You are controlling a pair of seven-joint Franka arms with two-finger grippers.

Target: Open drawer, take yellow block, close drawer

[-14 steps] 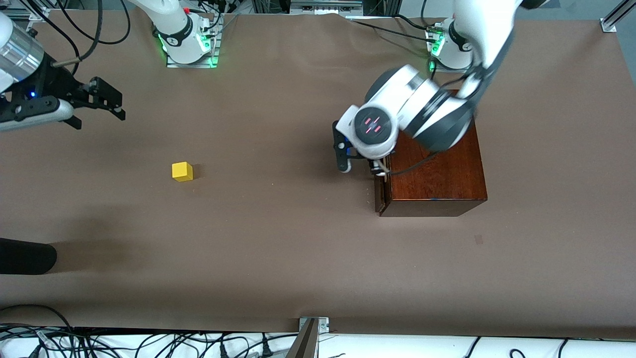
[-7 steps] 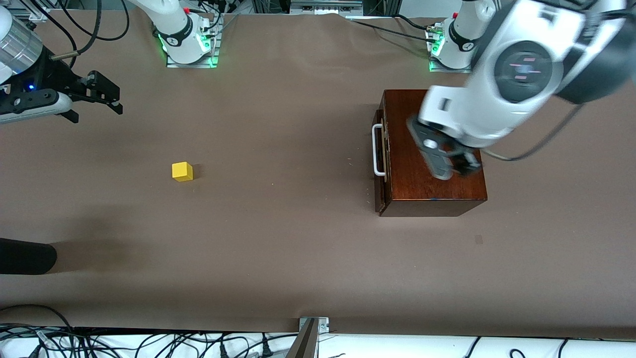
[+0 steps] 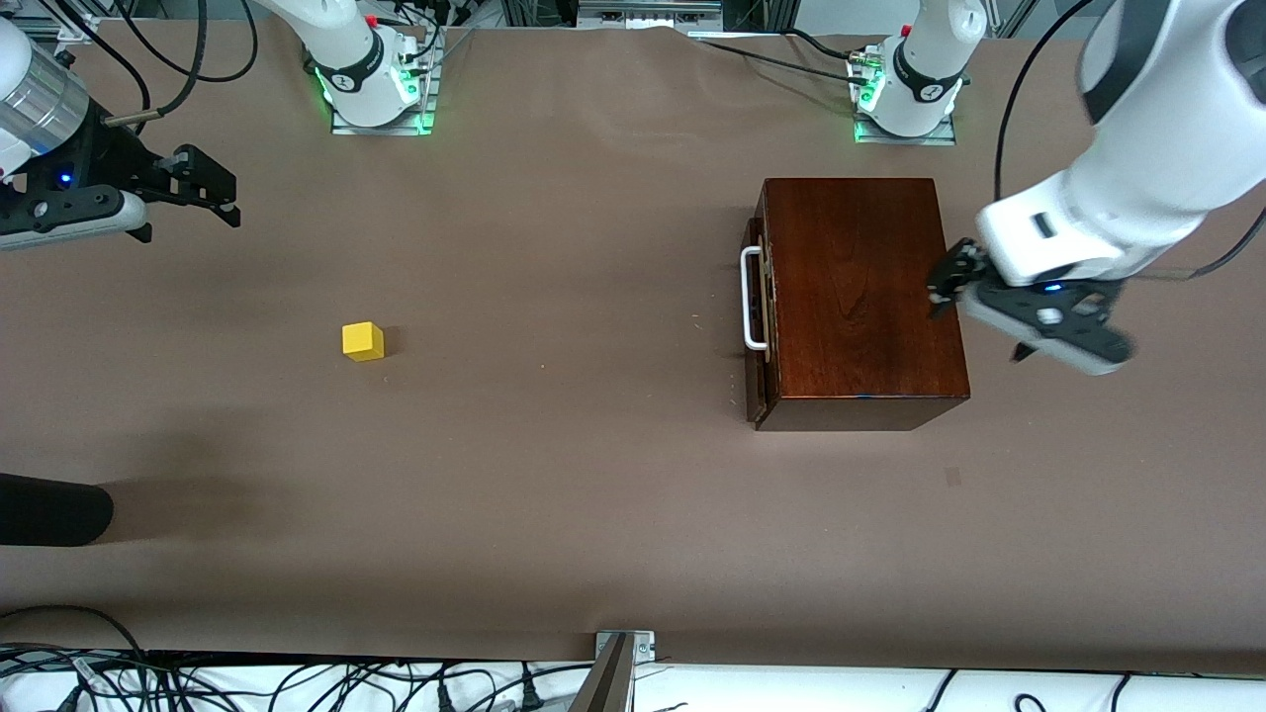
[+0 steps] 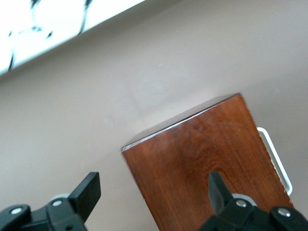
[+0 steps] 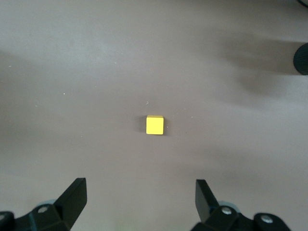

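Note:
The dark wooden box [image 3: 865, 297] stands toward the left arm's end of the table. Its drawer [image 3: 759, 391] is pushed in, with the white bar handle [image 3: 752, 297] facing the right arm's end. The box [image 4: 202, 159] and handle [image 4: 276, 156] also show in the left wrist view. My left gripper [image 3: 977, 314] [image 4: 153, 185] is open and empty, in the air over the box's edge away from the handle. The yellow block [image 3: 363, 341] [image 5: 154, 125] lies on the bare table toward the right arm's end. My right gripper [image 3: 183, 210] [image 5: 140, 188] is open and empty, up in the air, apart from the block.
A black rounded object [image 3: 49, 509] [image 5: 302, 57] lies at the table's edge at the right arm's end, nearer to the front camera than the block. The arm bases [image 3: 371, 84] [image 3: 905, 94] stand along the table's back edge. Cables [image 3: 297, 682] lie along the front edge.
My left gripper has left the drawer handle, risen and swung across the box top to its edge away from the handle. The right gripper drifted slightly. Block and box have not moved.

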